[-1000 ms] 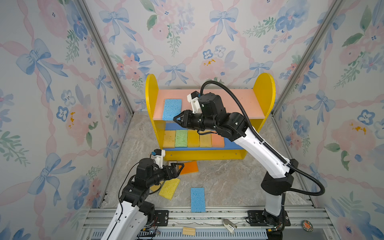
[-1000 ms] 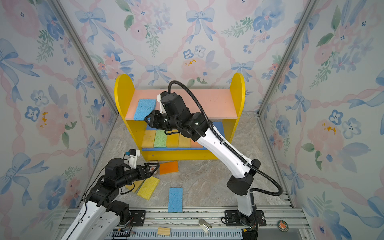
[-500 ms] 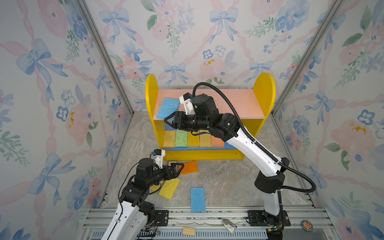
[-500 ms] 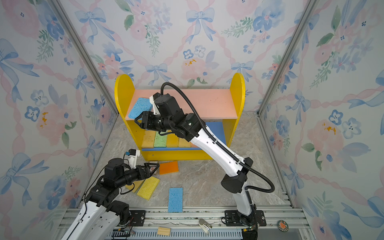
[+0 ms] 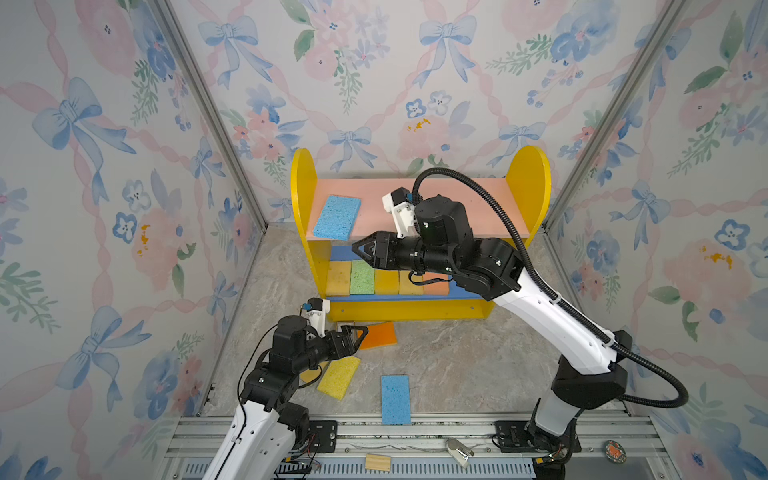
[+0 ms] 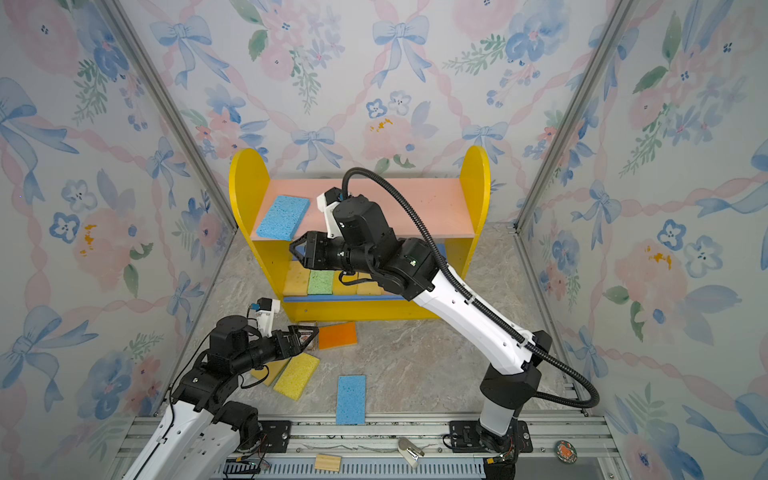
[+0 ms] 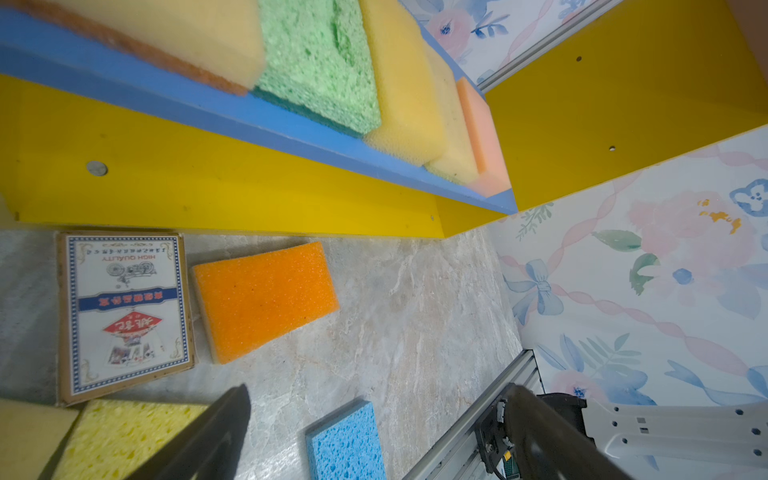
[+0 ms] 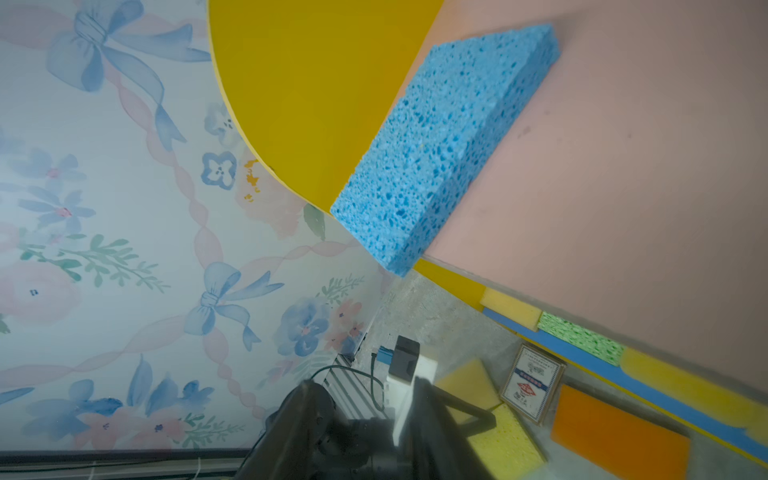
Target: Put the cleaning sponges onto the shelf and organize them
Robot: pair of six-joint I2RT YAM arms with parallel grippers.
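Two white-shelled arms [image 5: 552, 316], black joints, ribbed black cable [image 5: 446, 169]

I see one sponge [image 5: 336, 217] at the left end of the shelf's [image 5: 528, 183] upper board [image 6: 436, 208], and five sponges [image 5: 362, 276] in a row on the lower board [image 7: 124, 79]. On the table [image 5: 457, 365] before it lie four sponges [image 5: 392, 399], one just beside a card box [image 7: 124, 316].
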